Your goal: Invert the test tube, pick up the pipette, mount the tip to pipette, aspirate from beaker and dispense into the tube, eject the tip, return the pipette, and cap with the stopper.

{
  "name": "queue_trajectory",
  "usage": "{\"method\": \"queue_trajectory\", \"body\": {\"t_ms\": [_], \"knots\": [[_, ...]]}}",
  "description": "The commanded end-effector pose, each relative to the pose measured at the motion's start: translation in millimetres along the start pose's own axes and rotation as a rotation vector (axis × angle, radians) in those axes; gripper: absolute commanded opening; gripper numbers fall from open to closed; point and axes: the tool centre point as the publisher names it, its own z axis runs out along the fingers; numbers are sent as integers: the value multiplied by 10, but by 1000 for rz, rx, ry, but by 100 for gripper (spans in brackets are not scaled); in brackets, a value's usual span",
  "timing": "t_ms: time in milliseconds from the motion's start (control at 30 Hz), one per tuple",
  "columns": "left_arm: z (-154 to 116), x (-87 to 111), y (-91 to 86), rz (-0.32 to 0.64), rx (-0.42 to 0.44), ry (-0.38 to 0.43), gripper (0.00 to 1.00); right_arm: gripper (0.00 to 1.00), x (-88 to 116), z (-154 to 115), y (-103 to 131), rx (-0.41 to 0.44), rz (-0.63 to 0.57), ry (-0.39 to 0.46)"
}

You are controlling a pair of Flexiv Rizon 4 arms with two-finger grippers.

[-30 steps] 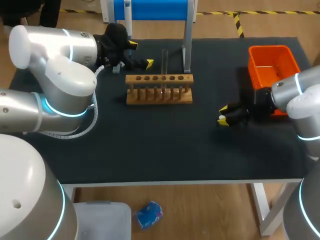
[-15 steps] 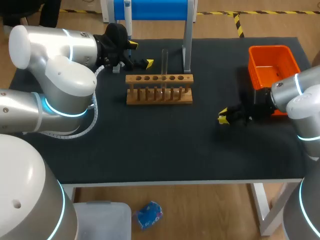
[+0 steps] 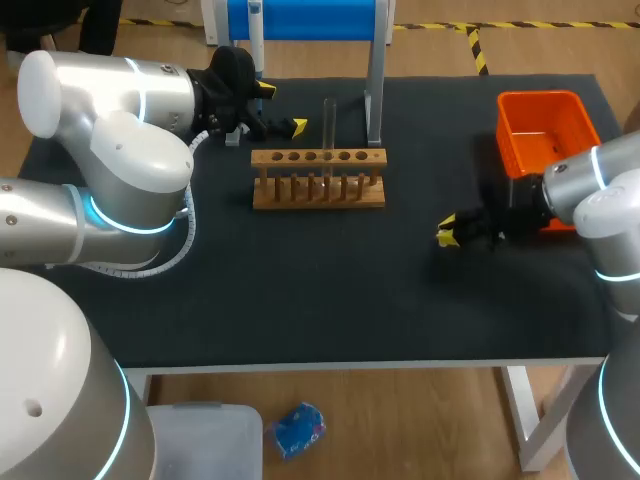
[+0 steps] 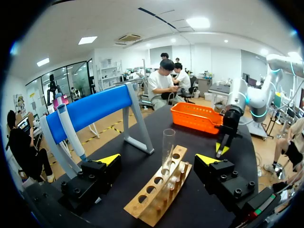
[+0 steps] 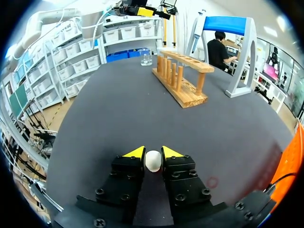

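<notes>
A clear test tube (image 3: 327,118) stands upright in the wooden rack (image 3: 318,178); in the left wrist view the tube (image 4: 167,151) rises from the rack (image 4: 159,192) just ahead of my open left gripper (image 4: 158,159). From the head view, that left gripper (image 3: 282,108) hangs behind the rack's left end. My right gripper (image 3: 446,230) is low over the mat, right of the rack. It (image 5: 153,153) is shut on a small white stopper (image 5: 153,160), pinched between its yellow tips. The pipette (image 4: 71,130) hangs on the blue stand (image 3: 305,20).
An orange bin (image 3: 548,130) sits at the table's back right, close behind my right arm. A small glass beaker (image 5: 146,58) stands beyond the rack's far end (image 5: 181,78). The stand's leg (image 3: 374,95) rises just behind the rack.
The right gripper's fingers have closed together onto the white stopper, staying in the same spot on the mat. The left arm and the tube have not moved.
</notes>
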Motion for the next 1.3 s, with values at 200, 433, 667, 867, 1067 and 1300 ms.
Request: {"method": "queue_trajectory", "body": {"t_ms": [200, 433, 667, 867, 1067, 1300], "knots": [[2, -2, 17, 2, 6, 0, 100, 0, 33, -122, 135, 1, -23, -18], [2, -2, 17, 2, 6, 0, 100, 0, -41, -334, 425, 16, -27, -36], [2, -2, 17, 2, 6, 0, 100, 0, -138, -589, 929, 9, -56, -61], [2, -2, 17, 2, 6, 0, 100, 0, -162, -676, 1228, 3, -54, -70], [2, -2, 17, 2, 6, 0, 100, 0, -174, -753, 1488, -6, -81, -83], [2, -2, 17, 2, 6, 0, 100, 0, -177, -763, 1534, -9, -85, -82]]}}
